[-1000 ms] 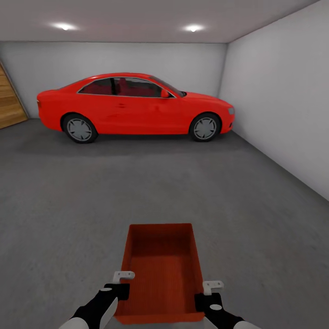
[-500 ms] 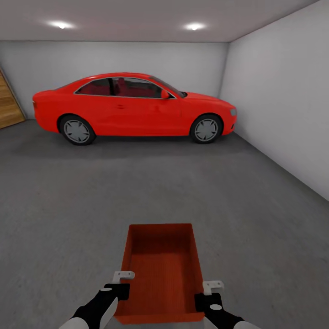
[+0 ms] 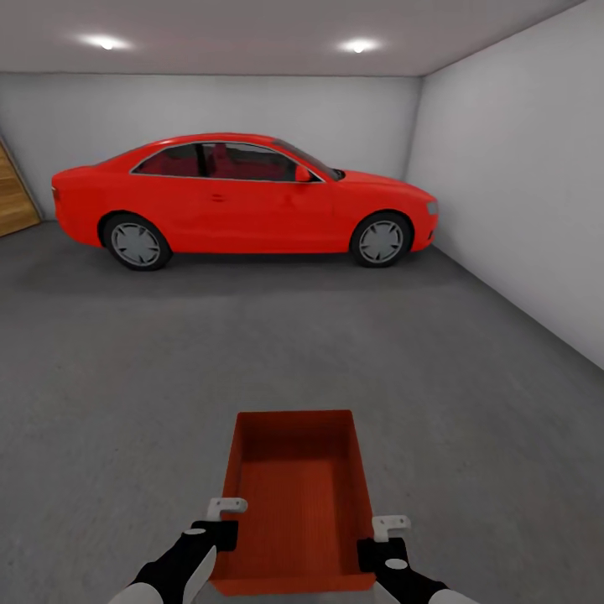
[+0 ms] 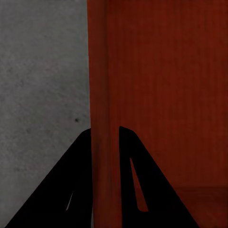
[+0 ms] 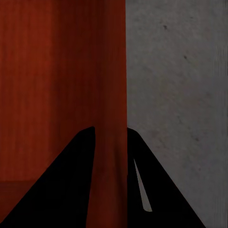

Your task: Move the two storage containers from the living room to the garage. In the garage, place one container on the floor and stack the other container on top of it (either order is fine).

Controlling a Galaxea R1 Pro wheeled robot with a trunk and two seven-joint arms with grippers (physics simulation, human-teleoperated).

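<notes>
In the head view, a red-orange open-topped storage container [image 3: 298, 495] is held low in front of me, above the dark grey garage floor [image 3: 126, 377]. My left gripper [image 3: 225, 524] is shut on its left wall near the close corner. My right gripper [image 3: 382, 537] is shut on the right wall. In the left wrist view, the thin container wall [image 4: 102, 85] runs between the dark fingers of the left gripper [image 4: 105, 130]. The right wrist view has the opposite wall [image 5: 111, 71] pinched in the right gripper [image 5: 110, 129]. The container is empty.
A red car [image 3: 243, 197] is parked across the far end of the garage. A plain wall [image 3: 520, 184] runs along the right. A strip of the brown wood-plank door [image 3: 15, 201] is at the far left. Open grey floor lies between me and the car.
I have moved forward slightly, so the car looks a little larger and the plank door shows less. The container and both grippers hold the same pose.
</notes>
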